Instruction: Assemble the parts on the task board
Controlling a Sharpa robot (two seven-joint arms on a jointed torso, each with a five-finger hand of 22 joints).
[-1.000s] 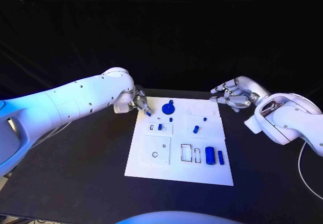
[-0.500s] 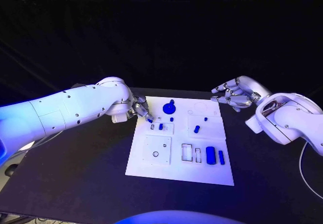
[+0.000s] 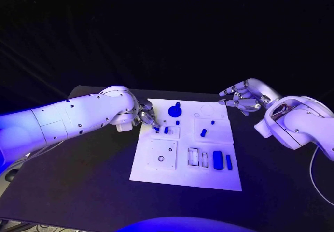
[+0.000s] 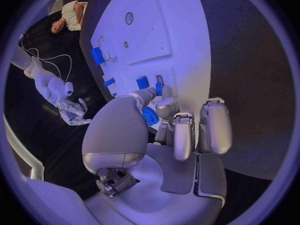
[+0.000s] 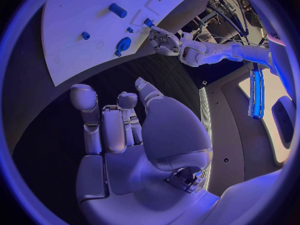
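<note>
Both hands raised, left hand (image 3: 146, 116) seemingly pinching blue part (image 4: 150, 116)

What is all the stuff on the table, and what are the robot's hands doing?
Table: one, black, under everything.
Task board: one, white plate, middle of the table.
Round part: one, blue, far end of the board.
Long parts: two, blue, side by side at the board's near right.
Small parts: several, blue, scattered over the board's far half.
Held part: one, blue, pinched in the left hand.
Left hand: silver, at the board's far left edge, holding that part.
Right hand: silver, fingers spread, empty, beyond the board's far right corner.
</note>
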